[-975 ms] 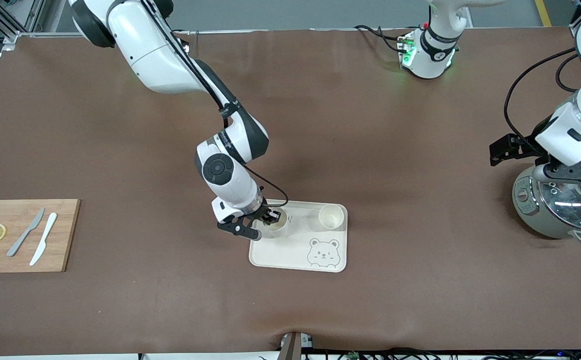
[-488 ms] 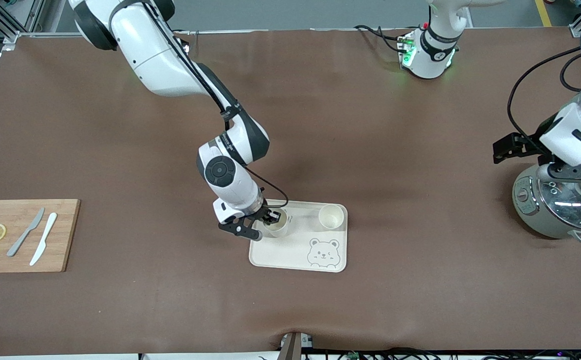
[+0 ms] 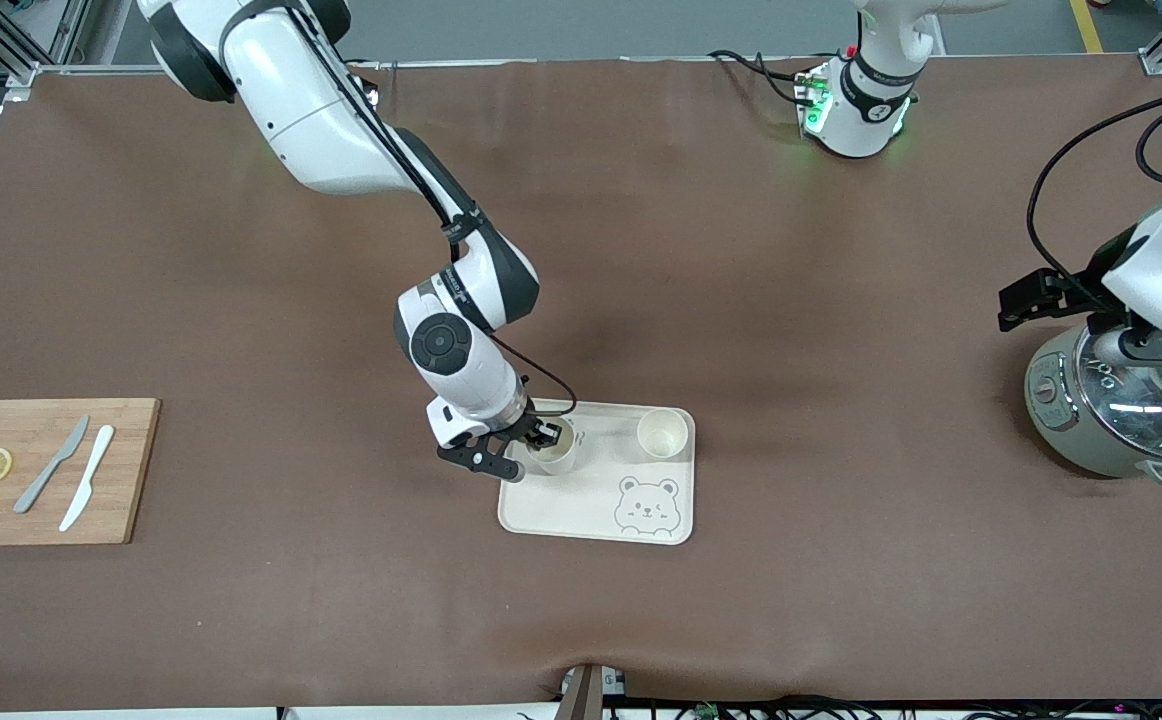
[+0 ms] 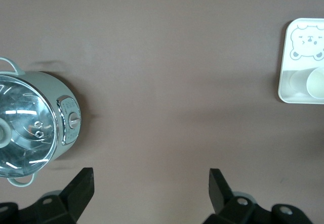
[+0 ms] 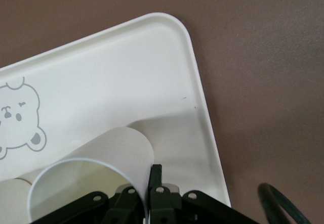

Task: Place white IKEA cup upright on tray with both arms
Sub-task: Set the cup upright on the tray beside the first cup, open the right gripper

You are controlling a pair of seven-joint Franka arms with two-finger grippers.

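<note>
The cream bear tray [image 3: 581, 500] lies near the table's middle. My right gripper [image 3: 546, 437] is shut on the rim of a white cup [image 3: 558, 453], which stands upright on the tray at the end toward the right arm. In the right wrist view the fingers [image 5: 155, 176] pinch the cup wall [image 5: 114, 150] over the tray [image 5: 152, 67]. A second white cup [image 3: 662, 433] stands upright on the tray toward the left arm's end. My left gripper [image 3: 1156, 345] is open and empty over the pot; in its wrist view it [image 4: 151, 183] hangs over bare table.
A grey-green pot with a glass lid [image 3: 1111, 415] stands at the left arm's end. A wooden cutting board [image 3: 41, 470] with two knives and lemon slices lies at the right arm's end.
My left arm has drifted toward the table's edge at its own end. The right gripper and cup have not visibly moved.
</note>
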